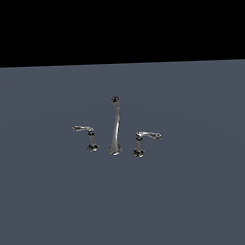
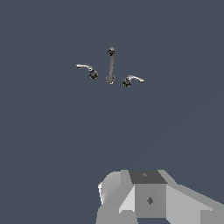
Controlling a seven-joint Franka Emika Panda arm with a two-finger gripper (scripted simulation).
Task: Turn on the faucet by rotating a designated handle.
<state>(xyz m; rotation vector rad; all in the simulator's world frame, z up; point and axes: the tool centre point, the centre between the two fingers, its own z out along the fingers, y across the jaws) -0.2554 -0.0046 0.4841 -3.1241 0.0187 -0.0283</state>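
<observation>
Faucet (image 1: 114,127) mid-floor, handle (image 1: 88,136) leftmost, open ground around

The chrome faucet (image 1: 114,127) stood upright on the grey floor, its tall tapering spout ending in a dark tip; the handle (image 1: 88,135), a short post on a dark base ring at the exterior view's left, pointed its thin lever leftward, away from the spout
</observation>
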